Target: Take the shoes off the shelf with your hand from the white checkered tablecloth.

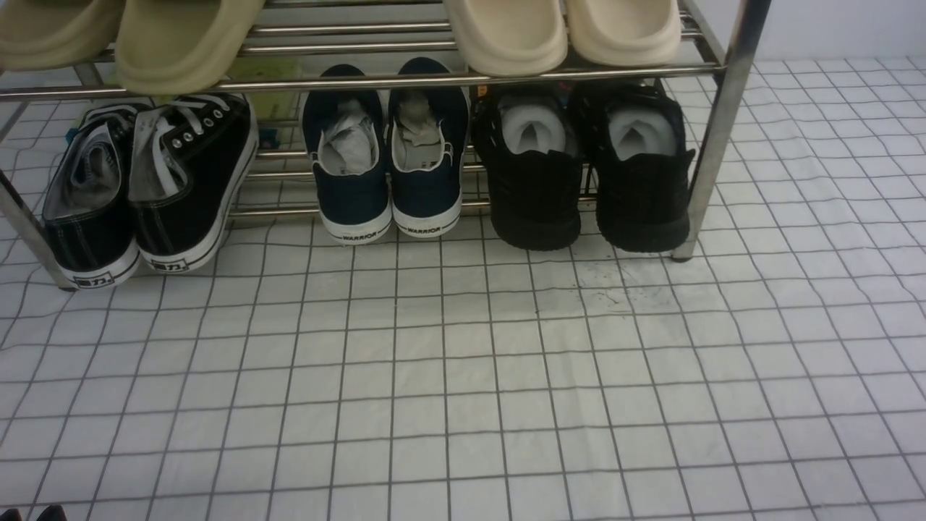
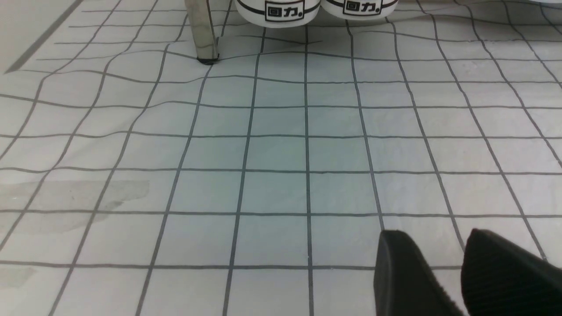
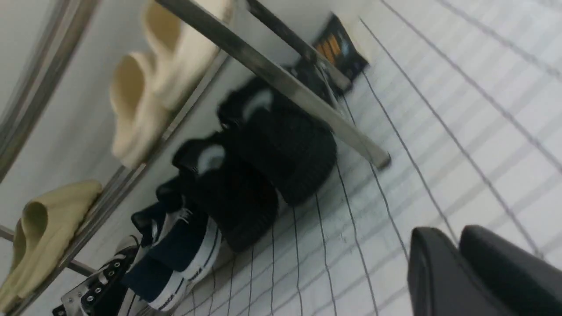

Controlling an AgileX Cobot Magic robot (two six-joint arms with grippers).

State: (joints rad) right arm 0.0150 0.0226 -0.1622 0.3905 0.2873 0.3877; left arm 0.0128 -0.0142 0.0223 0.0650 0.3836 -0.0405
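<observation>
The all-black knit shoes [image 1: 535,188] stand as a pair, heels toward me, at the right end of the silver shelf's [image 1: 712,145] bottom tier, with white paper inside. They also show in the right wrist view [image 3: 263,162], beside a shelf post [image 3: 281,83]. The white checkered tablecloth [image 1: 463,376] covers the floor. My left gripper [image 2: 432,237] hovers low over the cloth, jaws a little apart and empty; only its tips show in the front view [image 1: 32,514]. My right gripper [image 3: 445,232] is shut and empty, off to the side of the black shoes and apart from them.
Navy white-soled "WARRIOR" sneakers [image 1: 387,159] stand mid-tier, and black canvas sneakers with white soles [image 1: 152,188] at the left. Beige slides [image 1: 564,29] and olive slides [image 1: 145,36] lie on the upper tier. A shelf post foot [image 2: 202,30] stands ahead of the left gripper.
</observation>
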